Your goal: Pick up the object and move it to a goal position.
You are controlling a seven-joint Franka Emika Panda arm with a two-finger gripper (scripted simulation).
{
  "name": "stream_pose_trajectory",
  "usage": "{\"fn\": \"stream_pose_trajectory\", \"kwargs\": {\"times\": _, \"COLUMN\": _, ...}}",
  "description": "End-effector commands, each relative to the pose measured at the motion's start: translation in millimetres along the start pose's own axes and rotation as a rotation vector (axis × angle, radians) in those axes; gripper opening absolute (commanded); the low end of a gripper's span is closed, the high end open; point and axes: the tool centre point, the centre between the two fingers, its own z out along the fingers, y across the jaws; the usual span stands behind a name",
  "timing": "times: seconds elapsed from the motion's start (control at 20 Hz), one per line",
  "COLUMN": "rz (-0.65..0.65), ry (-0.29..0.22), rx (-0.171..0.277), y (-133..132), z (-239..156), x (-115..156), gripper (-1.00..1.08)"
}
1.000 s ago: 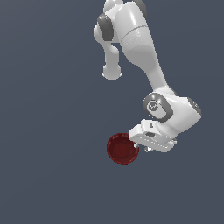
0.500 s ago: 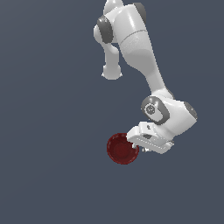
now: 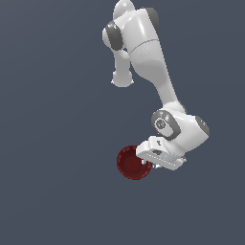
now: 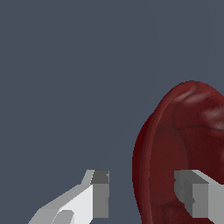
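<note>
Floor (image 3: 57, 143) bare on all sides of bowl (image 3: 131, 163). Only obstacle to gripper (image 4: 142, 192): bowl rim, standing in gap between fingers (image 4: 98, 192), one finger over bowl inside, other outside. Arm (image 3: 153, 67) overhangs bowl edge on exterior view's right; approach from exterior view's left unblocked.

dark red bowl (image 3: 130, 162), round, faintly ribbed inside
</note>
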Motion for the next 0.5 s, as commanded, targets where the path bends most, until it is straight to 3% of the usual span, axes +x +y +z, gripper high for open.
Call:
{"fn": "stream_pose_trajectory", "kwargs": {"times": 0.0, "rz": 0.001, "ry": -0.001, "rx": -0.001, "y": 0.5, "z": 10.0, "x": -0.5, "gripper": 0.28}}
{"fn": "stream_pose_trajectory", "kwargs": {"times": 0.05, "rz": 0.001, "ry": -0.001, "rx": -0.001, "y": 0.4, "z": 10.7, "x": -0.6, "gripper": 0.28}}
{"fn": "stream_pose_trajectory", "kwargs": {"times": 0.1, "rz": 0.001, "ry": -0.001, "rx": -0.001, "y": 0.4, "z": 10.7, "x": -0.6, "gripper": -1.0}}
{"fn": "stream_pose_trajectory", "kwargs": {"times": 0.45, "rz": 0.001, "ry": -0.001, "rx": -0.001, "y": 0.4, "z": 10.7, "x": -0.6, "gripper": -1.0}}
